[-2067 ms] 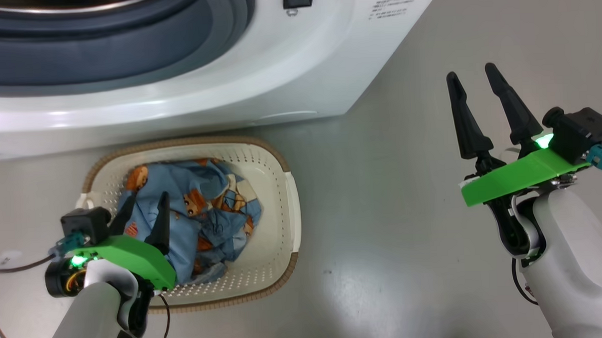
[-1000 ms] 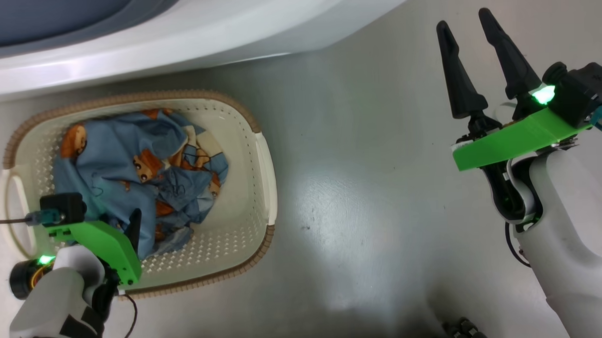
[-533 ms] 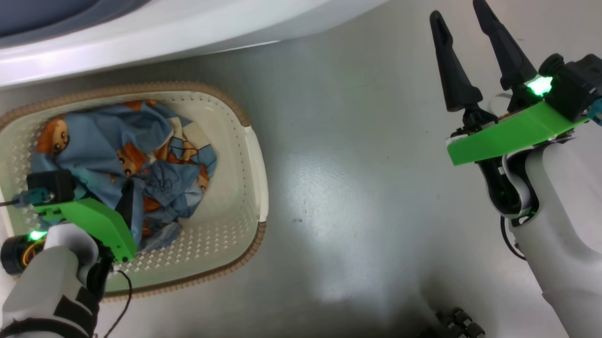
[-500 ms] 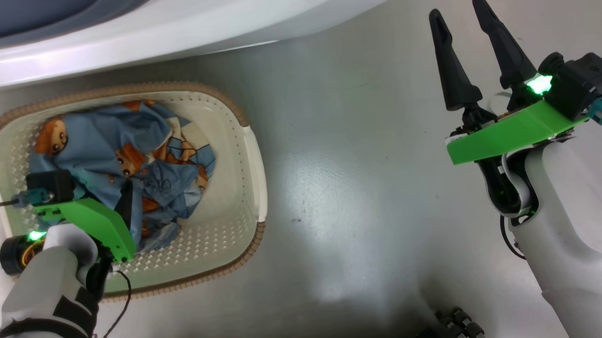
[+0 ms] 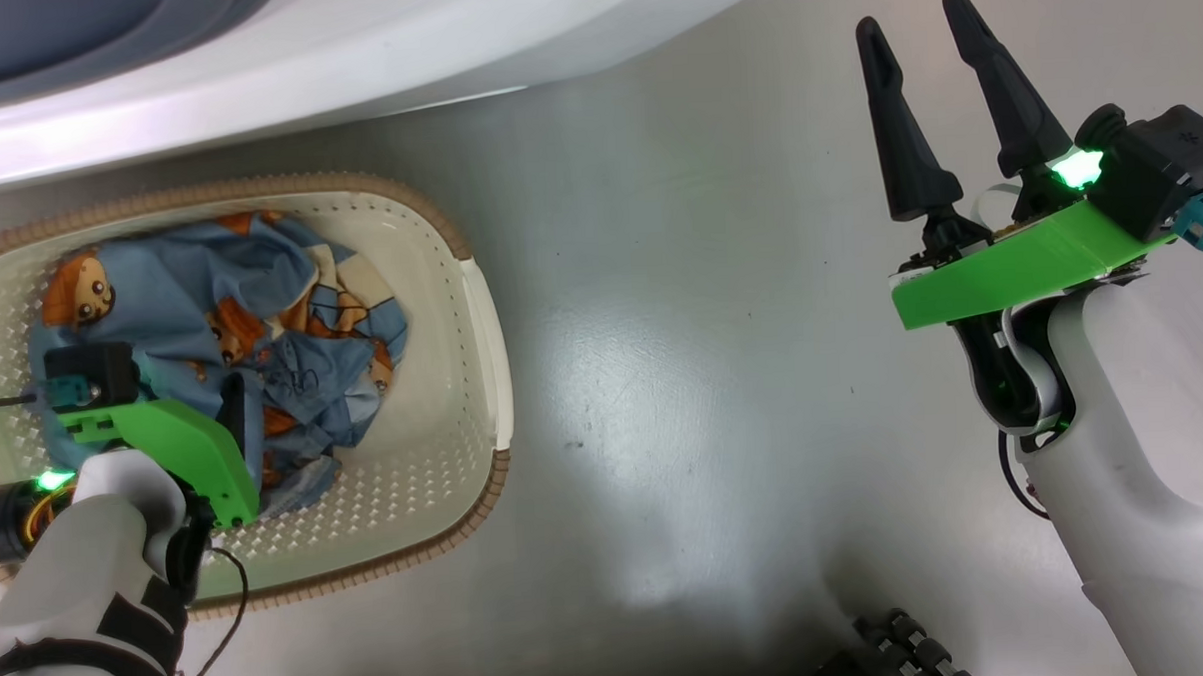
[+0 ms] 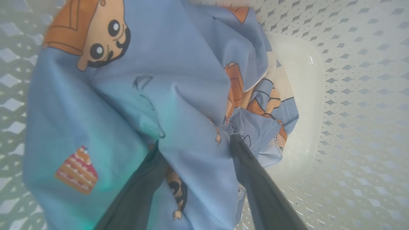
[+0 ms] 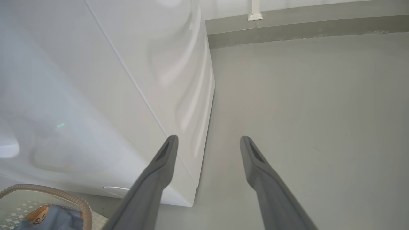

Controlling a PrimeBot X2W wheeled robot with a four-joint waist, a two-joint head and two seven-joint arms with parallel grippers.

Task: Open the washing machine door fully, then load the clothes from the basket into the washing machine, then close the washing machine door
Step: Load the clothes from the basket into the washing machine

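Along the top of the head view runs the white washing machine [image 5: 352, 57]. Just in front of it, the basket [image 5: 489, 332] sits slightly further left in the picture than half a second ago. The whole scene has slid together, so the camera has turned, not the things. The left gripper [image 6: 195, 143] is down inside the basket as before. Its fingers [image 6: 255, 179] are spread wide and pushed into the clothes [image 5: 260, 290], with a fold of blue bear-print fabric bulging between them. The clothes lie heaped, leaving the basket's right end bare. The right gripper [image 5: 910, 12] hangs well to the right over the floor [image 5: 661, 326], fingers apart and empty. The floor is smooth, glossy grey, and a grey skirting [image 7: 303, 28] runs beyond the machine.
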